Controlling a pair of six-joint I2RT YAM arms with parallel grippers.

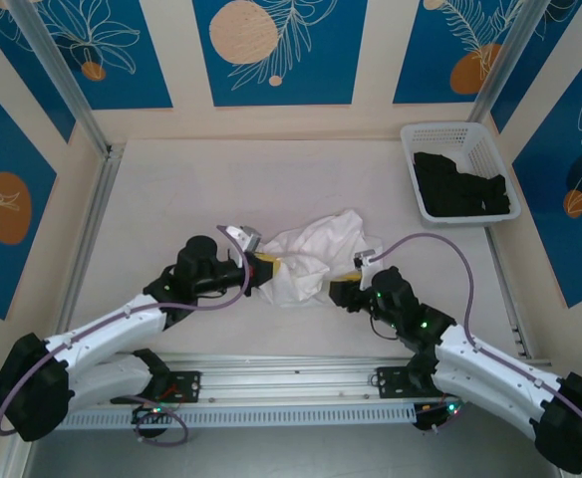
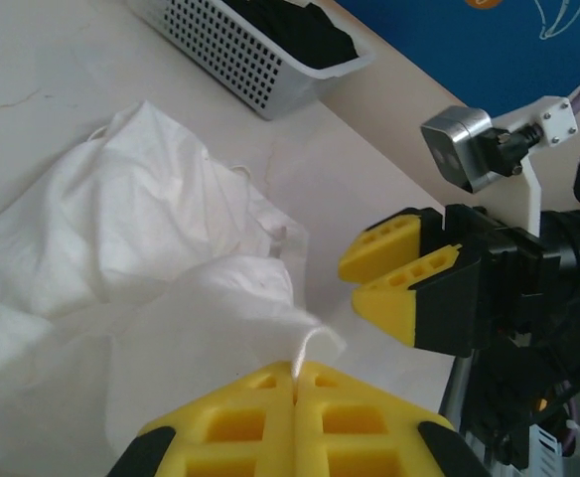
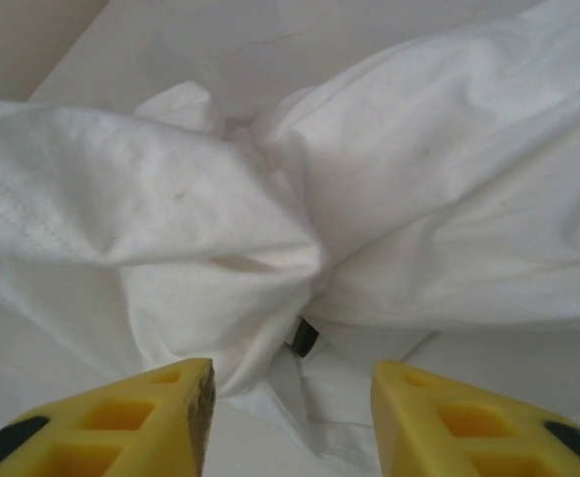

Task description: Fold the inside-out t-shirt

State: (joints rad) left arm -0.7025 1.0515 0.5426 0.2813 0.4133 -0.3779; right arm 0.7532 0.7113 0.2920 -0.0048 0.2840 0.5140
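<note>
Top view: a white, thin, wrinkled cloth t-shirt [image 1: 309, 251] lies crumpled in a heap on the pale table [image 1: 171, 189], near the middle and toward the near edge, between the two arms. The left gripper [image 1: 270, 264] meets the heap's left edge and the right gripper [image 1: 339, 287] sits at its lower right edge. Jaw state can't be read from up here. At the far right corner stands a white perforated plastic basket [image 1: 448, 130] holding a black garment [image 1: 460, 189], well apart from the t-shirt. Left wrist view: this settles the left gripper. Its yellow fingers are pressed together with a thin wisp of the t-shirt's hem pinched in the seam between them, and the rest of the cloth billows away to the left. The right gripper shows across from it, just beside the cloth edge, with its yellow fingers a little apart and no cloth between them. The basket corner is at the top. Right wrist view: the yellow fingers stand spread with nothing between them. The t-shirt's folds are bunched just ahead, and a small dark tab [image 3: 305, 338] peeks out among them, which the other views do not show.
</note>
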